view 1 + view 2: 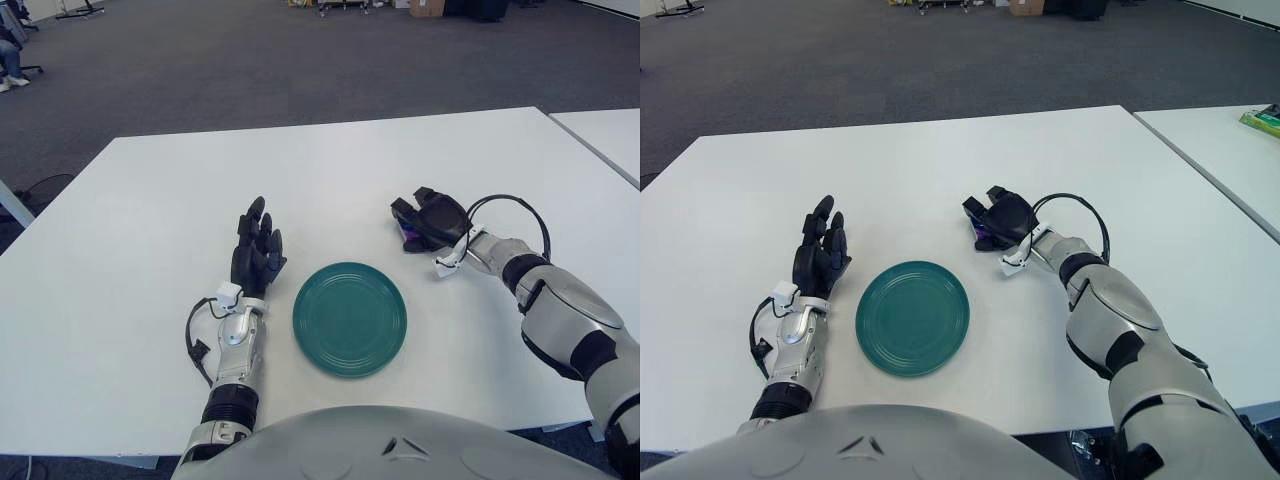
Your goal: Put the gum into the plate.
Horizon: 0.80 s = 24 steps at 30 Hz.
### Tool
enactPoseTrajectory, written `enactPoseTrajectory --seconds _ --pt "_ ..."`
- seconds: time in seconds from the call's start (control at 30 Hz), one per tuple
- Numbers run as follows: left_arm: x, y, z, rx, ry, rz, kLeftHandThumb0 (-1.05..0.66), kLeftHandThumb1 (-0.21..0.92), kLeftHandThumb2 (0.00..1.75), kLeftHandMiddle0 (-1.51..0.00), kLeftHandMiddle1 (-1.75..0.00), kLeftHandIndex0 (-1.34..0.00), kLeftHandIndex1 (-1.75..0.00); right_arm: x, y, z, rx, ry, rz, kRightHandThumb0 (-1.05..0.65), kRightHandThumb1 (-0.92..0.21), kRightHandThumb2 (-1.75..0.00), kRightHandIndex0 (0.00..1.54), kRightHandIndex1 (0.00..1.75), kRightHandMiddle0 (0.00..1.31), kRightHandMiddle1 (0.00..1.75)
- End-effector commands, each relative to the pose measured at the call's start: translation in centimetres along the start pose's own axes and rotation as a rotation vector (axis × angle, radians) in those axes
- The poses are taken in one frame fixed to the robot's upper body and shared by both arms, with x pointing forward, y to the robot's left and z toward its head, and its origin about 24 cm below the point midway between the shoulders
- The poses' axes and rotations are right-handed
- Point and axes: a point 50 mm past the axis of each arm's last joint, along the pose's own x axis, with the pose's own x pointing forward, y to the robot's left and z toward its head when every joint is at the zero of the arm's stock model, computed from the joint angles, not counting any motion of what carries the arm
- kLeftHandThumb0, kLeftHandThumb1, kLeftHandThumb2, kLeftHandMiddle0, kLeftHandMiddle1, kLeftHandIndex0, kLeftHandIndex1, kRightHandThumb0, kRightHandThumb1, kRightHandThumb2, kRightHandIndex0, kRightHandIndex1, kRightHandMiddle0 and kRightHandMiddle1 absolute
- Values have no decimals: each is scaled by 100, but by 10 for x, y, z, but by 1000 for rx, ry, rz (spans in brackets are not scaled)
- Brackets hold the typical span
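A round teal plate lies flat on the white table near its front edge. The gum is a small purple pack beyond the plate's right side, and only a sliver of it shows. My right hand sits over the pack with its dark fingers curled around it, low at the tabletop. It is about a hand's width from the plate's rim. My left hand shows just left of the plate, fingers straight and spread, holding nothing.
A black cable loops above my right wrist. A second white table stands to the right across a narrow gap, with a green item on it. Grey carpet lies beyond the far edge.
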Motion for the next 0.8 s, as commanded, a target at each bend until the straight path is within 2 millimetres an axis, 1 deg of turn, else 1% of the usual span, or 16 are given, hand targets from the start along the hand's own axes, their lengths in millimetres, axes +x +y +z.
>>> enactPoseTrajectory --seconds 0.0,0.13,0.2,0.37,0.4,0.47,0.53,0.6,0.63,0.67,0.77 --pt "-46 4 -35 -35 180 108 -78 92 63 -18 0 0 -46 -25 43 52 88 -149 158 -44 -48 -111 102 175 49 175" --pt "-44 5 -33 -50 176 114 -79 92 63 -19 -1 0 -47 -22 41 55 101 -172 142 -44 -47 -112 106 175 50 175" --pt "-43 5 -33 -60 174 116 -79 92 63 -19 -1 0 -48 -20 38 53 103 -177 140 -44 -47 -112 107 175 50 175" --pt "-43 5 -32 -72 166 117 -79 92 60 -20 -1 0 -50 -10 21 32 87 -177 137 -44 -47 -112 109 175 50 175" --pt "-43 5 -32 -75 165 116 -79 92 60 -20 -1 0 -50 -5 14 25 76 -178 135 -44 -47 -112 109 175 49 175" --pt "-42 5 -32 -78 164 115 -80 92 60 -20 -1 0 -51 0 6 17 65 -180 134 -43 -48 -111 109 175 49 175" --pt "-41 5 -33 -113 186 132 -79 92 59 -21 -1 0 -53 11 -15 0 36 -170 95 -43 -48 -111 108 175 49 175" --pt "-40 4 -33 -130 193 133 -79 92 59 -22 -1 0 -55 24 -43 -20 12 -147 38 -43 -48 -111 109 175 49 175" --pt "-40 4 -33 -131 192 130 -78 92 59 -22 -1 0 -55 27 -52 -25 9 -140 20 -44 -47 -112 109 175 49 175" --pt "-40 4 -32 -125 189 121 -78 92 59 -22 -1 0 -56 33 -66 -33 4 -129 -9 -44 -47 -112 110 175 50 175" --pt "-41 4 -32 -101 189 104 -79 92 60 -21 -1 0 -54 41 -92 -44 2 -112 -69 -44 -45 -114 112 175 51 175"
